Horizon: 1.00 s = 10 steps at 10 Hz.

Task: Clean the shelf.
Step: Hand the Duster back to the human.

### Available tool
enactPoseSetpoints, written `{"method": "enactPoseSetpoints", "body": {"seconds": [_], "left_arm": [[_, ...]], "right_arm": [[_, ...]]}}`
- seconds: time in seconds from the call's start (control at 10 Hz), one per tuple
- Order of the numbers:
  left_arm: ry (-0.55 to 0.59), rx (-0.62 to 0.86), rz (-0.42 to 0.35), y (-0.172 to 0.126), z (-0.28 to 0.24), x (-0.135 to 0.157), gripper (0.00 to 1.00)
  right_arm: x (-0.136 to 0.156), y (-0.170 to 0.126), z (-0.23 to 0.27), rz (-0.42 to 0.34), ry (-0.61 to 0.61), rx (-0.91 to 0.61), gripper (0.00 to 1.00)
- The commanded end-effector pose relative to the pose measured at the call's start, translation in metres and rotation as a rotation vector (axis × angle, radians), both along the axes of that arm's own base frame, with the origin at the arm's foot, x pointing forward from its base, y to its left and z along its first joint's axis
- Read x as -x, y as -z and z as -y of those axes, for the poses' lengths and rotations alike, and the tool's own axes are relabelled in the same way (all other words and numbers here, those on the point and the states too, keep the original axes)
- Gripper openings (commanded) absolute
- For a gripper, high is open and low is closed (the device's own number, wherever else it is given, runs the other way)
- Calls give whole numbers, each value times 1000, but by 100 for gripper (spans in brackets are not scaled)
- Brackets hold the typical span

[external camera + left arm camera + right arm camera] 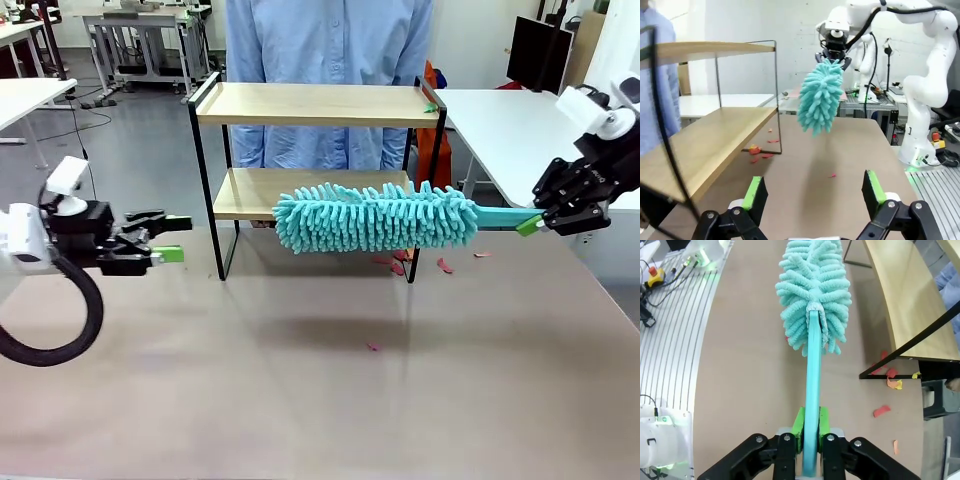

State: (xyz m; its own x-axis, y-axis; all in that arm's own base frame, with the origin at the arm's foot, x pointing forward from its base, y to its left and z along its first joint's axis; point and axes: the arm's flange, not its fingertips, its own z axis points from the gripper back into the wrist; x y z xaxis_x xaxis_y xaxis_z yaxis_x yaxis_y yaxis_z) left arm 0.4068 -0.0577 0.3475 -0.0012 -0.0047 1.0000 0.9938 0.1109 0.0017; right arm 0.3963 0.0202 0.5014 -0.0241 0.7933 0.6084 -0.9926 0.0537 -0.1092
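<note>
Up close, right hand (810, 432) clamping duster handle (811, 390), scraps (892, 380) under shelf (900, 305)

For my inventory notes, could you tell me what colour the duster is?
The duster is turquoise, handle included; the right wrist view shows it best.

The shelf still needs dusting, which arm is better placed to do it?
Right: the right gripper is shut on the teal duster beside the shelf; the left gripper is open, empty.
</note>
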Motion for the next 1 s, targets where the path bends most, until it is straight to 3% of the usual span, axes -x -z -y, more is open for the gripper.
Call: {"method": "enactPoseSetpoints", "body": {"seconds": [0.0,0.4,0.9], "left_arm": [[8,-15,87,-4,41,4,100],[79,3,72,4,87,-22,100],[67,69,100,3,125,-45,100]], "right_arm": [[2,-2,-3,13,-5,-34,13],[2,-2,-3,13,-5,-34,13],[2,-2,-3,13,-5,-34,13]]}}
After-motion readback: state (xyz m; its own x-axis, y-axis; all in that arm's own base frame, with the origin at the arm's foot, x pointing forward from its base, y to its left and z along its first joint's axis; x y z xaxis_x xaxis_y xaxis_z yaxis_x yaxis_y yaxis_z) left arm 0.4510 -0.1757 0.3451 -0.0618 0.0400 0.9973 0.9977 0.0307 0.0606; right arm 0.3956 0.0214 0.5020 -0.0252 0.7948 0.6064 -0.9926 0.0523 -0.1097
